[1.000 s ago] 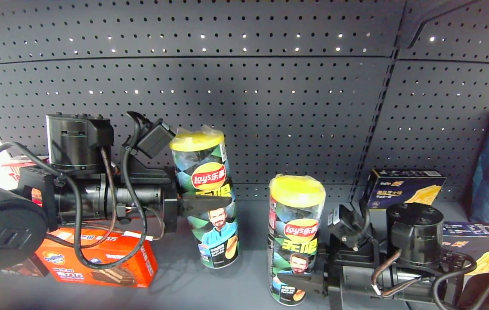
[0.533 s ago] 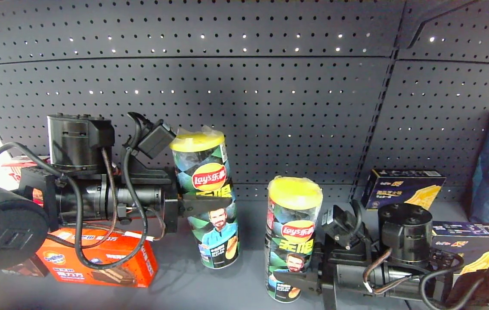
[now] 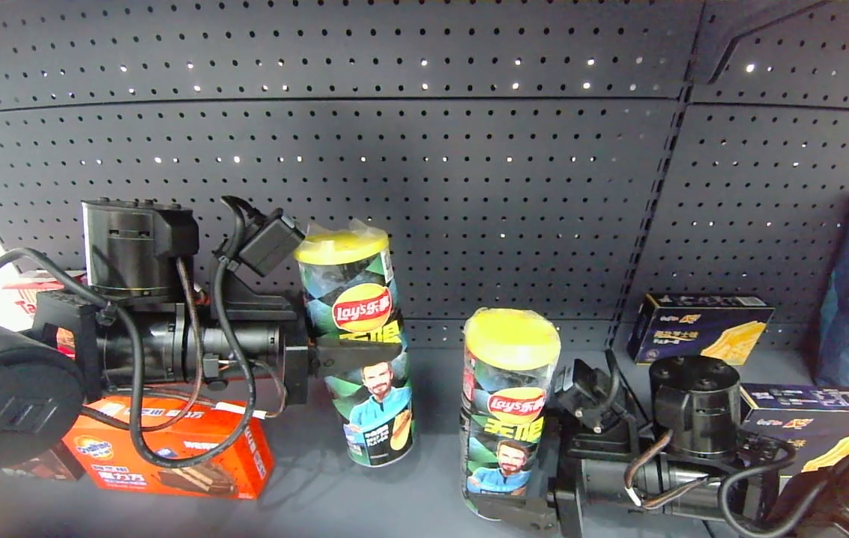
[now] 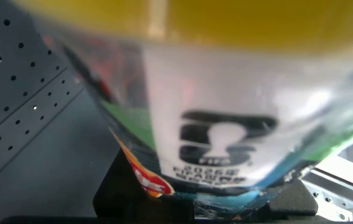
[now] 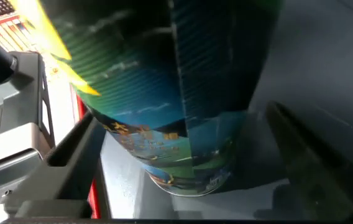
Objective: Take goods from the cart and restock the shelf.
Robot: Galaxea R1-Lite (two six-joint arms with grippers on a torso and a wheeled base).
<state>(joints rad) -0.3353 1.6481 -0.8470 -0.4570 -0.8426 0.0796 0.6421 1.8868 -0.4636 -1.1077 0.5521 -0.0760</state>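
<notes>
Jaws of the left gripper (image 3: 359, 349) clamp the can (image 3: 353, 299) beside the orange box (image 3: 118, 463); those of the right gripper (image 3: 508, 502) flank the farther can (image 3: 510, 403), grip unclear.

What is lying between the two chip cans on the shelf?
Nothing. In the head view, only bare shelf lies between the left can and the right can.

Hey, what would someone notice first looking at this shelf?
The left gripper clasps the left chip can at its middle, the right gripper is open around the right chip can near its base; both yellow-lidded, upright before the dark pegboard. A bright orange box lies at left.
</notes>
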